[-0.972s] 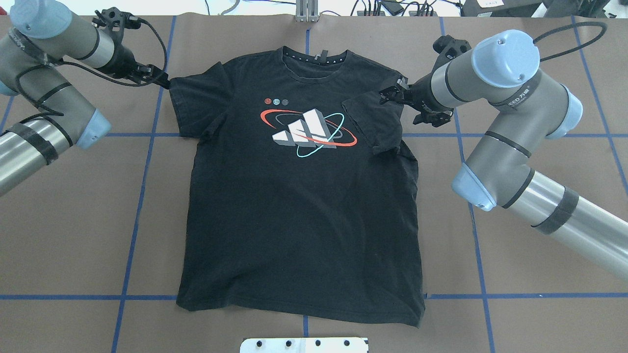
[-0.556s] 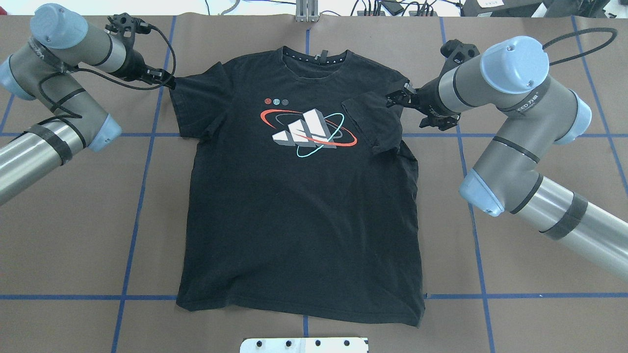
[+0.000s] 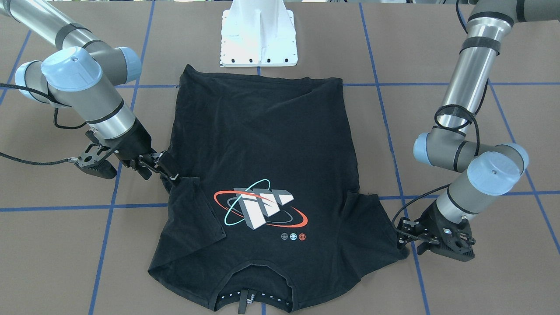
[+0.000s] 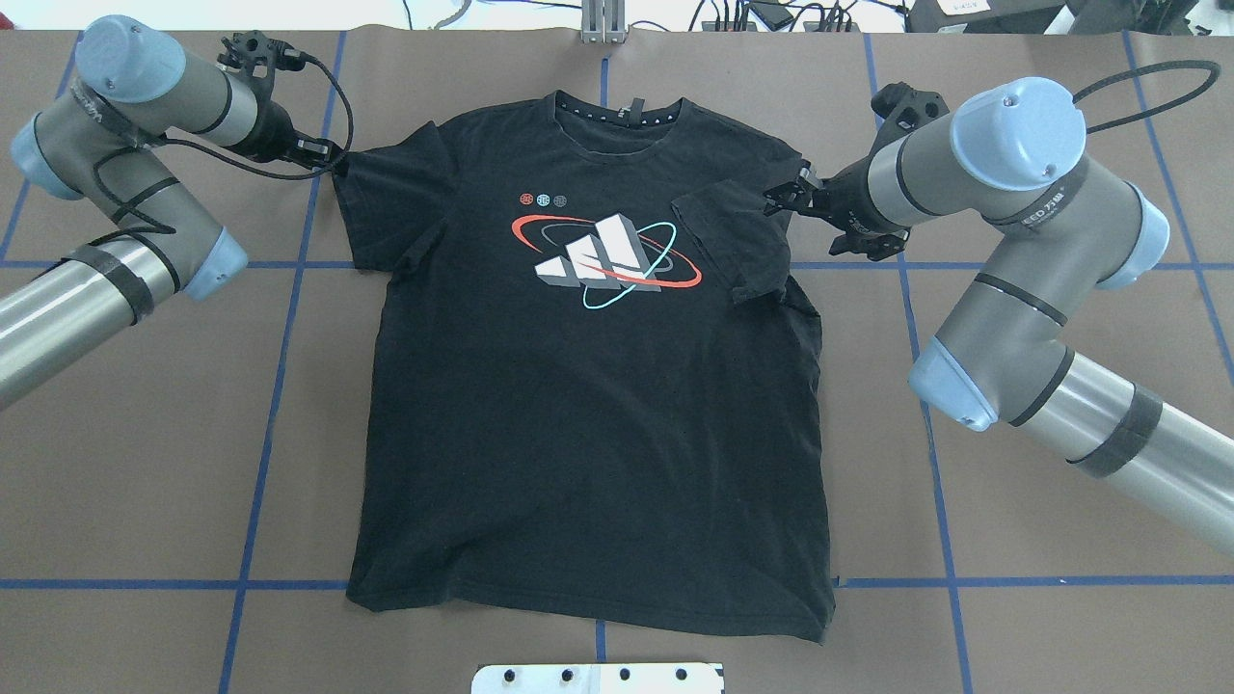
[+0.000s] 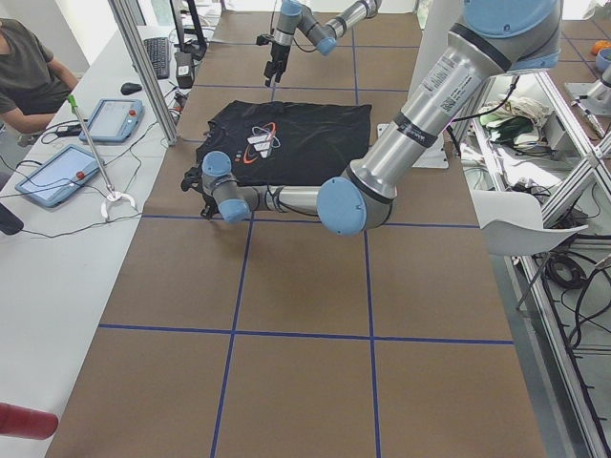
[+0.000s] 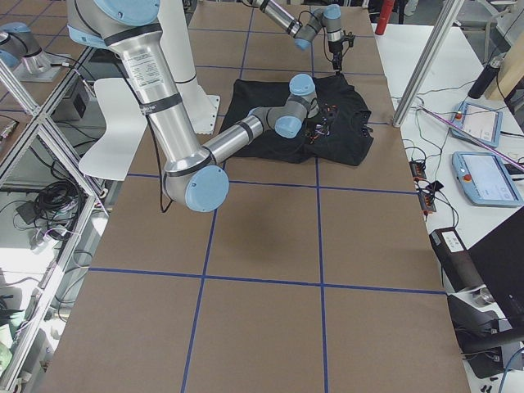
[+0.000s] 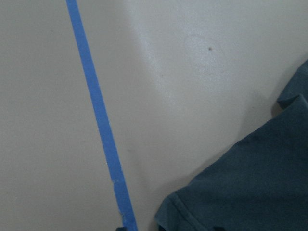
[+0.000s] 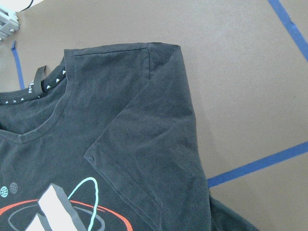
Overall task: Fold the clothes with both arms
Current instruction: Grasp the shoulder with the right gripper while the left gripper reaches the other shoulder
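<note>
The black T-shirt (image 4: 578, 414) lies flat, logo up, collar at the far side; it also shows in the front view (image 3: 262, 140). Its right sleeve (image 4: 737, 241) is folded inward over the chest and shows in the right wrist view (image 8: 149, 159). My right gripper (image 4: 783, 196) is open and empty, just off that shoulder, also in the front view (image 3: 168, 170). My left gripper (image 4: 335, 159) looks open at the far corner of the flat left sleeve (image 4: 386, 202), also in the front view (image 3: 400, 239). The left wrist view shows only that sleeve's corner (image 7: 250, 192).
The brown table cover carries a grid of blue tape lines (image 4: 280, 366). The white base plate (image 4: 598, 678) sits at the near edge. Cables and gear lie along the far edge (image 4: 771, 14). A person (image 5: 29, 67) and tablets (image 5: 57, 172) are beyond the table's far side.
My right gripper has moved only slightly to the right, still by the folded sleeve. My left arm has shifted right and brought its gripper up to the left sleeve's corner.
</note>
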You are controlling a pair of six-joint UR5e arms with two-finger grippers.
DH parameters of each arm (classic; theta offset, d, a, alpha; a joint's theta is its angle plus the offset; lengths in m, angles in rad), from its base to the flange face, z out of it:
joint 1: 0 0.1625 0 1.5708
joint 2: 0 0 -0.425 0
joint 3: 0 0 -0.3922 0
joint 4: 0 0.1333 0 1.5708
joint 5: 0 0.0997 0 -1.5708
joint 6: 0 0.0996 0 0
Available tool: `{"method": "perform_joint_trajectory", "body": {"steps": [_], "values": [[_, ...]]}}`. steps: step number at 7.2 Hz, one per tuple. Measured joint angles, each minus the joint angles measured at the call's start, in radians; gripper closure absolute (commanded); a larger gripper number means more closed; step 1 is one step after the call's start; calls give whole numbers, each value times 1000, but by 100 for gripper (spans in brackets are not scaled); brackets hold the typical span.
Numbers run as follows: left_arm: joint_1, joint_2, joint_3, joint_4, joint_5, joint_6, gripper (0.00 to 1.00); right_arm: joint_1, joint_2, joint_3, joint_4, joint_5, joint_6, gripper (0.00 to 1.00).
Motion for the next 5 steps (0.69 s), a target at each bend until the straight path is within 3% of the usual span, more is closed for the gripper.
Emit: {"method": "perform_joint_trajectory", "body": {"steps": [1,2,3,5], "values": [[0,-11,31,-28,1,-1,59,0,0,0,0,-2,0,0],[0,-19,47,-42,1,-3,90,0,0,1,0,-3,0,0],[1,-24,53,-47,1,-4,100,0,0,1,0,-4,0,0],[0,-28,56,-49,1,-5,100,-1,-1,1,0,-4,0,0]]}}
